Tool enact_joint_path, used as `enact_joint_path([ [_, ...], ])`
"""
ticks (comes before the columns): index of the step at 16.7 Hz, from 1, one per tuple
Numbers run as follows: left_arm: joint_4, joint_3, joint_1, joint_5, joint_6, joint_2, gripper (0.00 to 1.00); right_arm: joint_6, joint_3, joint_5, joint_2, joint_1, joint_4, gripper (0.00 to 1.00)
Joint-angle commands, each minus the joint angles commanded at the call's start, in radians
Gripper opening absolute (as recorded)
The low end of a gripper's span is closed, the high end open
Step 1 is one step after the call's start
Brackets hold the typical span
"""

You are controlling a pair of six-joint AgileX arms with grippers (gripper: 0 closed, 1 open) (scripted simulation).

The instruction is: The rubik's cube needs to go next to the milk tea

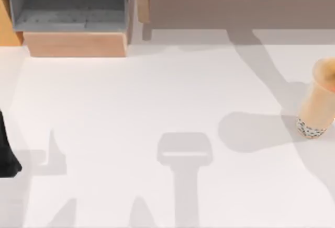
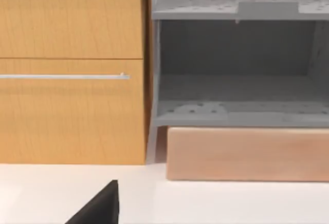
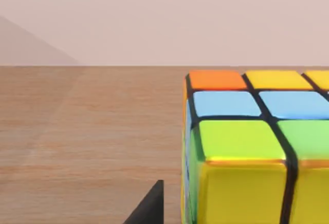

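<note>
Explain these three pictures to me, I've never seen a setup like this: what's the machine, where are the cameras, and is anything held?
This is a simulated robot with two arms, each ending in a two-finger gripper. One picture looks down on a white table; the other two come from cameras on the wrists. At the table's right edge stands a tall translucent cup of tan milk tea with dark pearls. The left arm sits at the left edge, facing an orange wooden cabinet and grey shelf. The right gripper is close to a small multicoloured rubik's cube resting on a brown wooden surface. Whether it is gripped is unclear.
</note>
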Motion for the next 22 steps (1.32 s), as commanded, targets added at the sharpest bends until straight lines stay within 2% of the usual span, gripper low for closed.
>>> enact_joint_path([
  [7,0.000,0.000,0.000,0.000,0.000,0.000,1.00,0.000,0.000,0.000,0.000,0.000,0.000,0.02],
  [17,0.000,0.000,0.000,0.000,0.000,0.000,1.00,0.004,0.001,-0.002,-0.002,0.003,0.001,0.00],
  [22,0.000,0.000,0.000,0.000,0.000,0.000,1.00,0.015,0.038,-0.046,0.003,-0.001,0.021,0.00],
])
